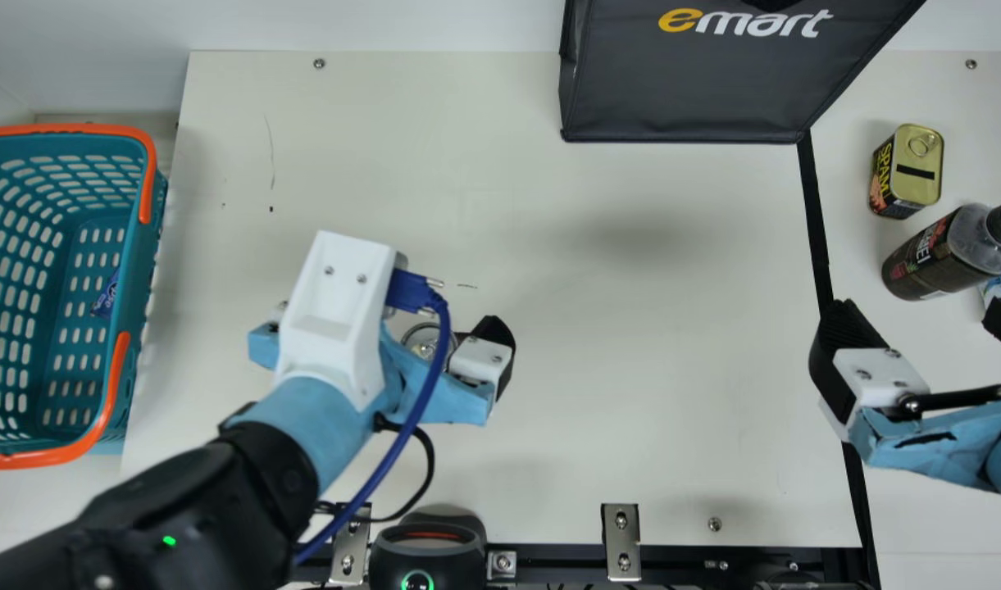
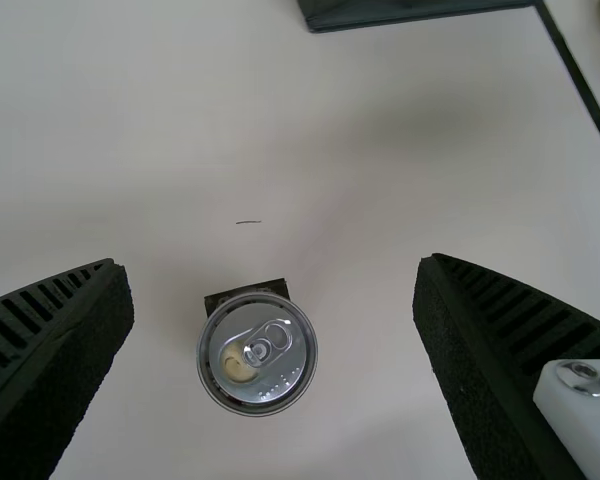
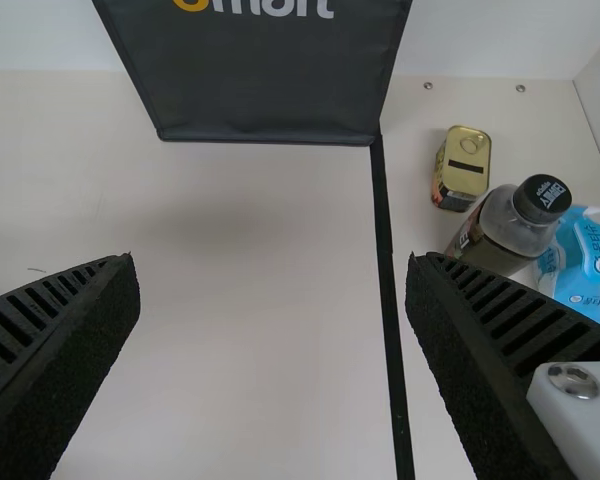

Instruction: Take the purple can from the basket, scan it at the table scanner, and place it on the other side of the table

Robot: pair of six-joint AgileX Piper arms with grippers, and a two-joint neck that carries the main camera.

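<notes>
The can stood loose beyond the wide-spread left jaws; the right jaws gaped, empty. Grasping seemed the step; the left jaws probably had to take it next.

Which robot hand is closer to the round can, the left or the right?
Left. The left gripper is still above and short of the round can, fingers open. The right gripper is well away, over by the black line.
</notes>
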